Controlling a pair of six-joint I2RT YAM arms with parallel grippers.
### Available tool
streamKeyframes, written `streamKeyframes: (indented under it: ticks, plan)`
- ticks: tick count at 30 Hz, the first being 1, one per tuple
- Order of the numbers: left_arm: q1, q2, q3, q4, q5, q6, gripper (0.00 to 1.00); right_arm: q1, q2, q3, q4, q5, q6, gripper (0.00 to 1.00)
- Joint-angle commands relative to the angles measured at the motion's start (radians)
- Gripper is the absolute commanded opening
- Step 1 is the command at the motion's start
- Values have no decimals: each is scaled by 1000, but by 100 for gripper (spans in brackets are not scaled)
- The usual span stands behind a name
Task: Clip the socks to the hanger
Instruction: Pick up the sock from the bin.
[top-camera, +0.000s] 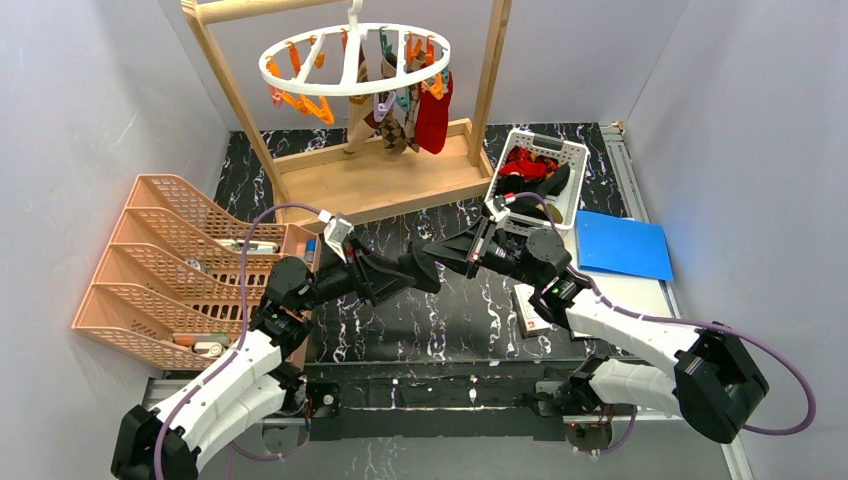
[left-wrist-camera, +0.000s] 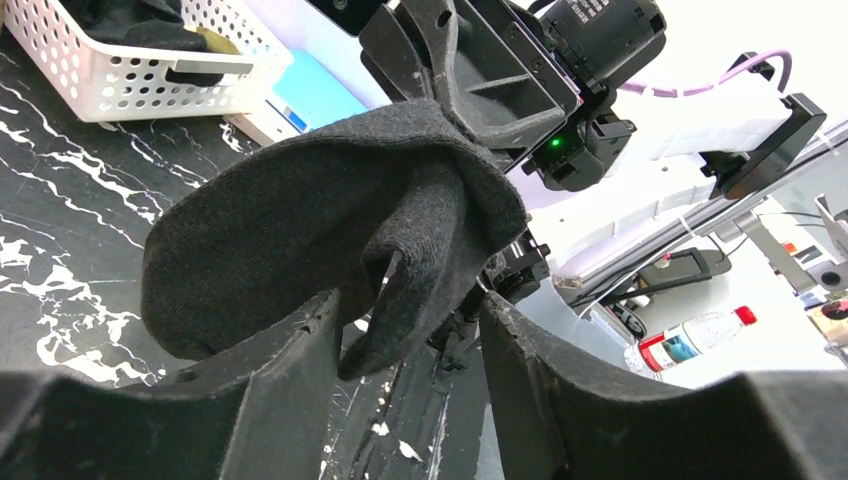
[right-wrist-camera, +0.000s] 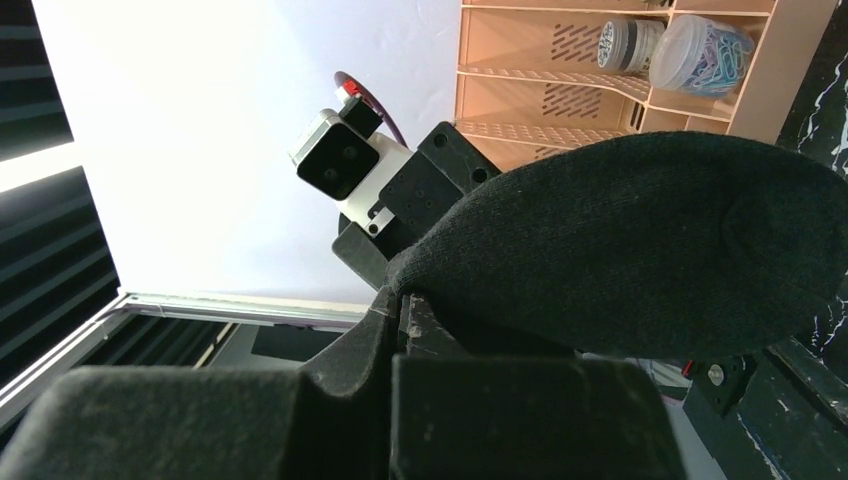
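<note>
A black sock (left-wrist-camera: 300, 240) hangs over the middle of the table, with my right gripper (right-wrist-camera: 405, 300) shut on one edge of it (right-wrist-camera: 640, 250). My left gripper (left-wrist-camera: 408, 310) faces it from the left with its fingers apart, and a folded end of the sock dangles between them, nearer the left finger. In the top view the two grippers meet nose to nose (top-camera: 432, 262). The hanger (top-camera: 355, 60) hangs from the wooden frame at the back, with an argyle sock (top-camera: 392, 125) and a red sock (top-camera: 434, 115) clipped to it. More socks (top-camera: 528, 165) lie in the white basket (top-camera: 575, 150).
A peach tiered organiser (top-camera: 170, 270) stands at the left beside my left arm. The wooden frame's base (top-camera: 370, 185) crosses the back. A blue folder (top-camera: 622, 245) lies at the right, on white paper. A water bottle (left-wrist-camera: 690, 335) shows beyond the table.
</note>
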Motion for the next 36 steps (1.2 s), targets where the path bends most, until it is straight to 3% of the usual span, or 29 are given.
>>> streamKeyframes:
  ticks: [1, 7, 8, 9, 12, 14, 15, 16, 22, 27, 30, 36]
  plan:
    - [-6, -7, 18, 45, 32, -25, 44, 15, 6, 45, 69, 19, 0, 1]
    - [-6, -12, 29, 52, 44, -36, 12, 22, 10, 51, 82, 6, -24, 1]
    - [-6, -15, 30, 52, 41, -41, 5, 21, 6, 57, 78, -2, -45, 5]
    - [-6, -18, 30, 52, 38, -47, 0, 22, -2, 65, 62, -8, -72, 18]
    - [-6, -38, 24, 40, 16, -89, 0, 22, -61, 94, -82, 6, -179, 63]
    - [-6, -61, 27, -16, -17, -115, 0, 22, -118, 139, -248, 49, -282, 80]
    - [-6, -75, 37, -69, -43, -123, 0, 22, -149, 163, -343, 74, -335, 94]
    - [-6, -89, 50, -136, -64, -130, 0, 21, -178, 193, -436, 106, -394, 98]
    - [-6, -164, 139, -498, -191, -188, 0, 22, -322, 360, -843, 318, -845, 99]
    - [-6, -141, 210, -750, -304, -349, 0, 23, -295, 458, -1018, 254, -1218, 91]
    - [-6, -113, 214, -762, -298, -492, 0, 36, -263, 473, -1028, 188, -1322, 86]
    - [-6, -137, 219, -757, -385, -757, 0, 146, -271, 395, -872, 173, -1529, 77]
